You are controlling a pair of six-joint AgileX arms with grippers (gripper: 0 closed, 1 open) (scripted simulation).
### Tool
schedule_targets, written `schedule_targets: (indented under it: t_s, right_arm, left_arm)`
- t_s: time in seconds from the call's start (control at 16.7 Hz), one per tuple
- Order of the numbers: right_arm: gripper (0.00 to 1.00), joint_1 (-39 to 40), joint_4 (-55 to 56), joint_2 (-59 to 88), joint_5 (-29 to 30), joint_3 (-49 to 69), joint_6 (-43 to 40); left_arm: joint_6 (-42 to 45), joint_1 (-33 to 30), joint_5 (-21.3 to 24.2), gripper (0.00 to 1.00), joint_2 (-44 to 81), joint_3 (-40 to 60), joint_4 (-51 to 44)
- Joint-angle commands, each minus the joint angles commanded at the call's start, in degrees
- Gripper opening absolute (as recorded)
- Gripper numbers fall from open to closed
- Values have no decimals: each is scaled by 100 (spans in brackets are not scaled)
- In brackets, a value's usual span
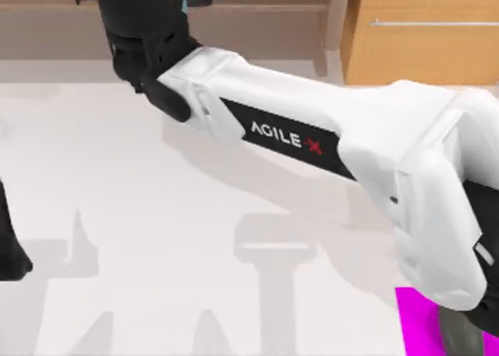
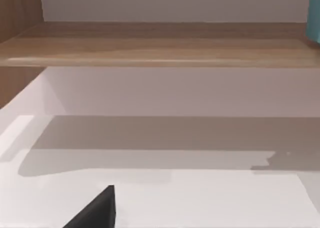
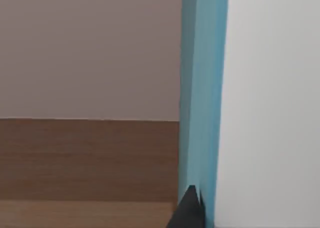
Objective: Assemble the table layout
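The white table (image 1: 156, 216) spreads across the top view. My right arm reaches over it to the back left, where its black gripper (image 1: 156, 1) is at the brown wooden shelf (image 1: 257, 13). A sliver of a light blue panel (image 1: 184, 5) shows beside the gripper. In the right wrist view the panel (image 3: 202, 88) stands upright above the shelf board (image 3: 85, 158), with a dark fingertip (image 3: 190, 208) pressed against its lower end. From the left wrist view the panel's edge (image 2: 315, 13) shows above the shelf (image 2: 150, 48). My left gripper (image 1: 9, 251) is parked at the table's left edge.
An orange-wood drawer unit (image 1: 421, 37) stands at the back right, beside the shelf. A magenta flat piece (image 1: 421, 321) lies at the front right, partly under my right arm. Arm shadows fall on the middle of the table (image 2: 200, 198).
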Motion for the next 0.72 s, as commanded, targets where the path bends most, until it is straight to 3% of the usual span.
schedule_targets:
  t_s: [0.42,0.72]
  right_arm:
    - [0,-9,49,-89,-3,-146,20]
    - [0,17,118,-773,-463,-977,395]
  left_arm:
    - [0,0,0,100,0,0,0]
    - [0,0,0,100,0,0,0]
